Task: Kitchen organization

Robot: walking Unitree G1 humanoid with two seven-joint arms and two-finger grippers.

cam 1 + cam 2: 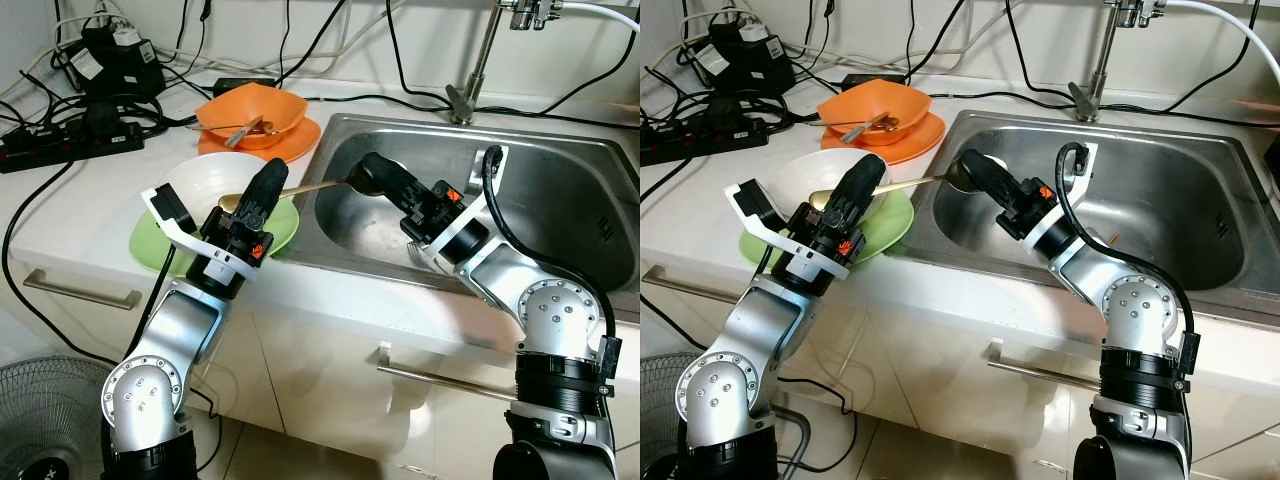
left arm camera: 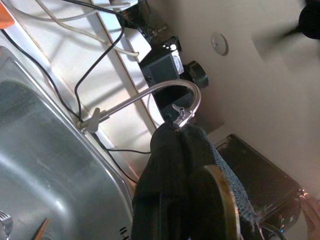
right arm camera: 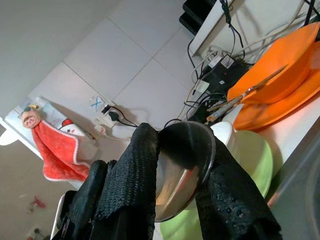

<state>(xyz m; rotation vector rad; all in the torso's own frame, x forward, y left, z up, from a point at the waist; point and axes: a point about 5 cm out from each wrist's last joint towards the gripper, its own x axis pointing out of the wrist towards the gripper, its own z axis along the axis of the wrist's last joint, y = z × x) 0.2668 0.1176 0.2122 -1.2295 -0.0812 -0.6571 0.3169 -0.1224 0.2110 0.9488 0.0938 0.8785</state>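
The white counter (image 1: 90,190) carries a round green plate (image 1: 150,245), a flat orange plate (image 1: 300,140), a black power strip (image 1: 60,145) and tangled black cables (image 1: 150,85) beside the inset steel sink (image 1: 560,190).

Ladle (image 1: 902,183) bowl behind right jaws

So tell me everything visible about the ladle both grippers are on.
The ladle looks like shiny metal, with a long thin handle. It lies roughly level, spanning from above the white bowl to over the sink edge. The left gripper pinches the flat handle end; the right gripper clamps its round bowl between both fingers.
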